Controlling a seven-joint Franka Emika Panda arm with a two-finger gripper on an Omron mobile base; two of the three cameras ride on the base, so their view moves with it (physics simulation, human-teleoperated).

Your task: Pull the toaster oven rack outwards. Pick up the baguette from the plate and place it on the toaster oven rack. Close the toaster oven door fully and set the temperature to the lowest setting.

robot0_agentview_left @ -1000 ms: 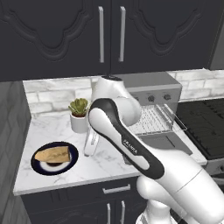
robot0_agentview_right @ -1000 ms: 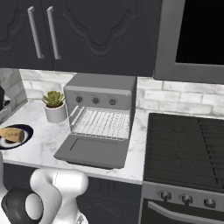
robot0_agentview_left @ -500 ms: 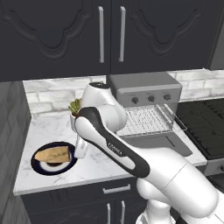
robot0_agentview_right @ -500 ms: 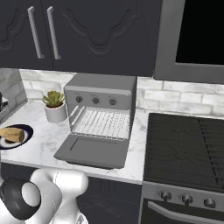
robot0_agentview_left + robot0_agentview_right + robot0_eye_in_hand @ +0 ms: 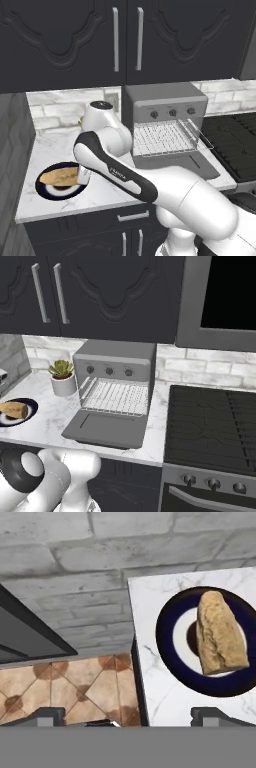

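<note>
The baguette (image 5: 61, 176) lies flat on the plate (image 5: 46, 190), a golden-tan piece covering most of the white ring and dark centre, near the front left corner of the marble tabletop (image 5: 55, 149); from the right base camera the baguette (image 5: 14, 409) and plate (image 5: 27, 406) sit at the far left edge of the tabletop (image 5: 52, 412), and in the hand view the baguette (image 5: 219, 634) rests across the plate (image 5: 169, 632) close to the tabletop's corner, with tiled floor (image 5: 65, 687) showing beyond the edge. The gripper (image 5: 127, 714) has its jaws spread wide and holds nothing; its two finger tips (image 5: 46, 714) stand far apart at the bottom of the hand view, to one side of the plate rather than around the bread. In the left base view the arm's wrist end hangs just beside the plate's right rim. Well to the right, the toaster oven (image 5: 165, 102) stands against the brick backsplash with its door (image 5: 180, 166) folded down flat and the rack (image 5: 167, 137) pulled outwards over it. A small potted succulent (image 5: 62, 377) sits between plate and oven, and a dark stove (image 5: 212, 426) lies to the oven's right.
</note>
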